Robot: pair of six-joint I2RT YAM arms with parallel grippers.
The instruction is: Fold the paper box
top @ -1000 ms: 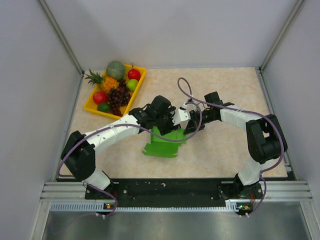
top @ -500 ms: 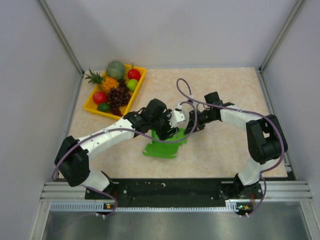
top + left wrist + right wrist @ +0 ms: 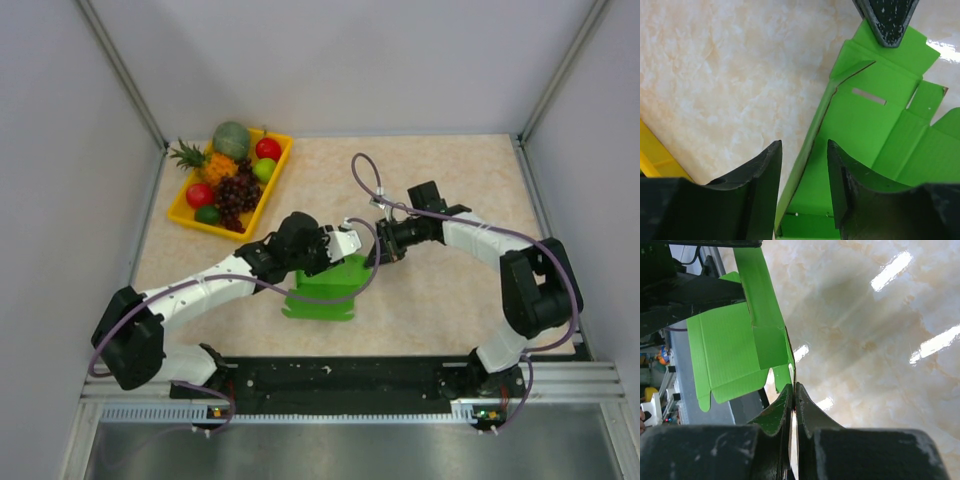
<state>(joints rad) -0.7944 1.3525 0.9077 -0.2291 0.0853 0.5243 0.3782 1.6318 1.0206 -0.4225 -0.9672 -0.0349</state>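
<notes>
**Box** (image 3: 322, 292): green card, part-folded, lying mid-surface between the two arms. The base panel is flat and one long side wall is raised on edge. Flaps are loose at the far end.

**Surface** (image 3: 450, 180): pale marbled top. A fruit tray (image 3: 180, 214) sits well apart at the far left.

**Left pincer** (image 3: 803, 150): closing, with jaws parted and one finger on each side of the raised wall. No contact with the wall can be made out. The wall's long axis runs straight out from the jaw gap toward the other arm's tip. This is the nearer arm to that wall, so a plain clench should catch it with no sideways shift.

**Right pincer** (image 3: 793, 390): clenched, pinching a thin edge of the box at its far end and steadying it.

**Step, as judged:** the side wall is being set upright, and the fold is not yet finished.
</notes>
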